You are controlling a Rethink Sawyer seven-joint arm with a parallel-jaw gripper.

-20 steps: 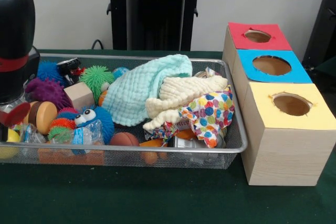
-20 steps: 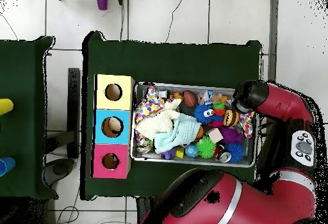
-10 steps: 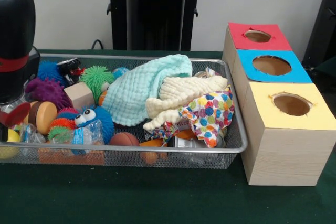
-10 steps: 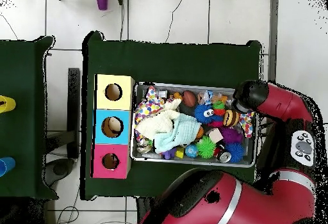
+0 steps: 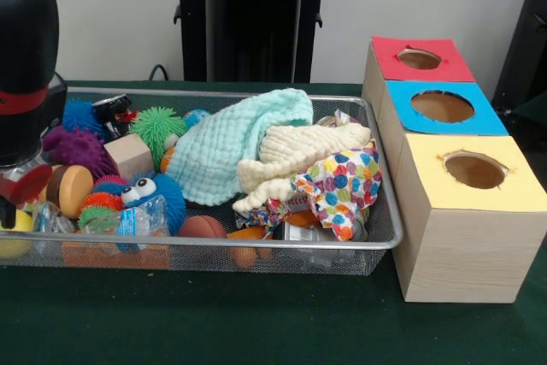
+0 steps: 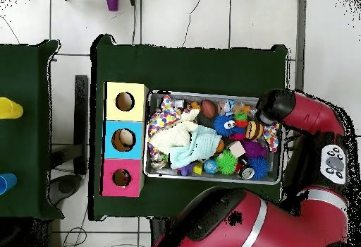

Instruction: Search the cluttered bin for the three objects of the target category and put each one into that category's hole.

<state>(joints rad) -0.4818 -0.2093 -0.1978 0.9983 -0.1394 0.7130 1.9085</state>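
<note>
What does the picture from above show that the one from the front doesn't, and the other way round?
Only the view from above shows the robot's big red arm bending over the tray's end, the tiled floor, and something pale inside the blue box's hole. Only the front view shows the blue toy's googly eyes and the boxes' pale wooden sides. Both show the wire tray of toys, the mint cloth, the spotted cloth and the red, blue and yellow boxes.

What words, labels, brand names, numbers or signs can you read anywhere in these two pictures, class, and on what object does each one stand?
None can be read.
The three boxes, red, blue and yellow, carry plain coloured tops with holes.
The black can in the wire bin may bear print, too small to read.
</note>
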